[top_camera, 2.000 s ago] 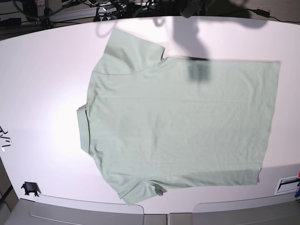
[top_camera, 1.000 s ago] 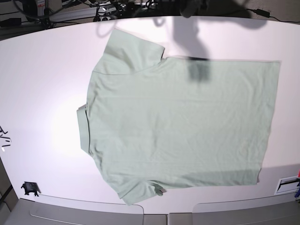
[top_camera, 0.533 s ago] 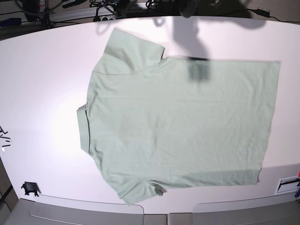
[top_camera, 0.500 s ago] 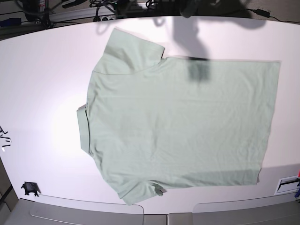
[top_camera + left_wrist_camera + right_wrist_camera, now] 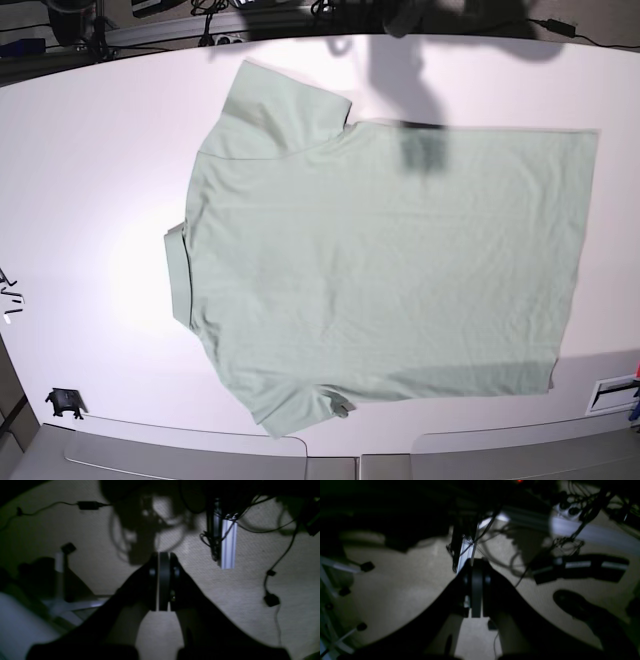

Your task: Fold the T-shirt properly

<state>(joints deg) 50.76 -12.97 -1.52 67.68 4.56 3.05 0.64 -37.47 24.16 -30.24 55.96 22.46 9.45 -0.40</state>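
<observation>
The left gripper (image 5: 160,585) has its jaws pressed together with nothing between them, and it hangs over dim speckled floor (image 5: 250,585) strewn with cables (image 5: 280,530), near a pale metal rail (image 5: 227,545). The right gripper (image 5: 476,590) is likewise closed on nothing, above the same kind of floor, with another rail (image 5: 466,550) and tangled wires behind it. Neither gripper shows in the base view.

The shirt (image 5: 390,270) lies spread flat on the white table (image 5: 90,170), unfolded, its collar (image 5: 176,275) toward the view's left and its straight hem toward the right. It is pale mint green, soft, with faint wrinkles across the body. One short sleeve (image 5: 285,105) points to the far edge, the other (image 5: 295,405) to the near edge. A dark shadow patch falls on the cloth near the far side.
</observation>
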